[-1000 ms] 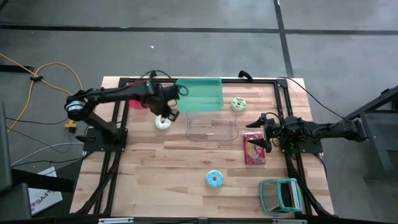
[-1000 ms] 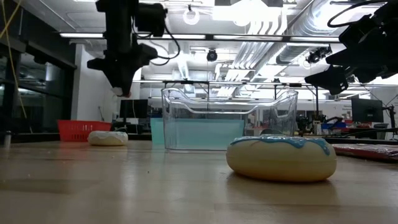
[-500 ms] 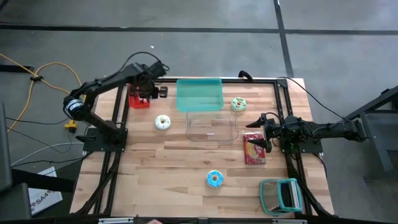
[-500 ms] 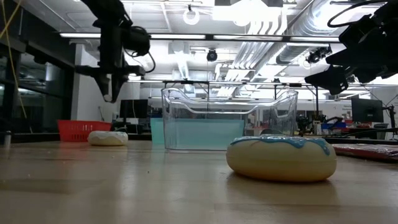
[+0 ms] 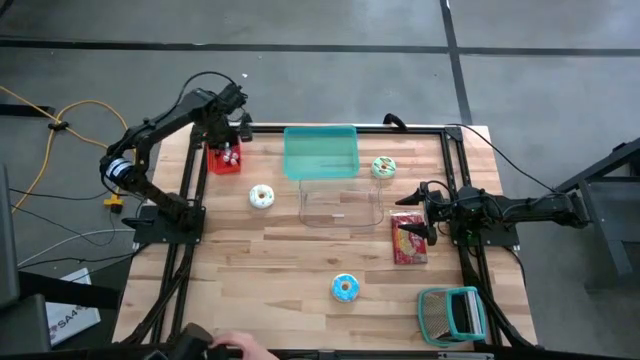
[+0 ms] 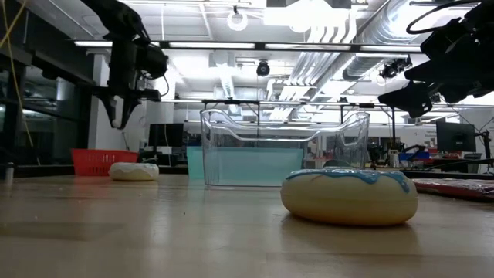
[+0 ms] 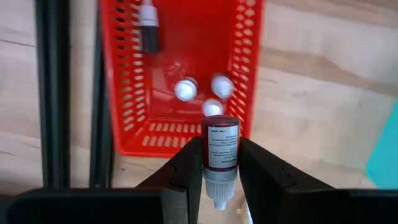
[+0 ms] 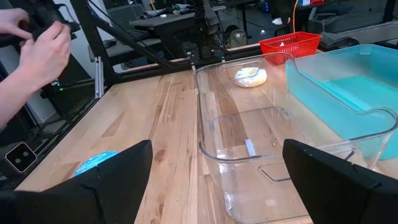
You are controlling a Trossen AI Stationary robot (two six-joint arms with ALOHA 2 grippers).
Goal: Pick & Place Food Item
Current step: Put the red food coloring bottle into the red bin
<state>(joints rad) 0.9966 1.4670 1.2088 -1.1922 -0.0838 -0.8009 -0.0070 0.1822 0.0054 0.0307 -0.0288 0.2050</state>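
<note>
Placement looks like the step in hand: the left gripper (image 7: 220, 163) hovers just short of the red basket (image 7: 244, 74) at the table's far left corner, its fingers (image 7: 189, 168) pinched narrow on a small dark-red bottle (image 7: 220, 147) with a white cap pointing back toward the wrist. In my judgement the next move calls for carrying the bottle forward past the near wall — it sits at the rim, not yet inside — then lowering it and letting the fingers part over a bare patch of floor.

The basket already holds three white-capped bottles (image 7: 212, 87) clustered near that wall and a darker one (image 7: 148, 26) lying at the far end, so the drop wants the open space between them. The clear tub (image 5: 340, 204) in mid-table appears empty, and a teal tub stands behind it.

A white donut (image 5: 261, 196) rests between basket and tub, a green one (image 5: 383, 167) beside the teal tub, a blue one (image 5: 345, 288) toward the front. The right gripper (image 5: 419, 208) waits over the red packet (image 5: 409, 238) at the right — fingers spread wide, holding nothing.
</note>
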